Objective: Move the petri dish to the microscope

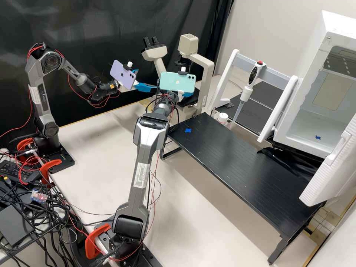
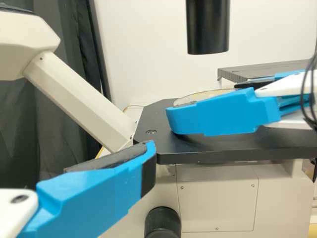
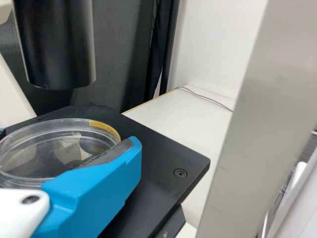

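Right gripper (image 3: 68,136) pinches petri dish (image 3: 39,153) at microscope stage (image 3: 158,161); can't tell if dish touches down. Placing step, likely: next, center under black tube (image 3: 54,44), seat flat, release. Far left: left gripper (image 1: 147,79), fingers spread, nothing held.

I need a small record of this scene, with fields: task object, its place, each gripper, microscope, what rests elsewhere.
object: clear petri dish
place: over the black microscope stage; whether it touches, I cannot tell
right_gripper: closed on the dish, one finger at its side
left_gripper: open, empty, near the microscope
microscope: black cylinder above the stage; eyepieces at the black curtain side
task_state: dish at the microscope, not released
elsewhere: black raised platform with blue cross; upright pipette
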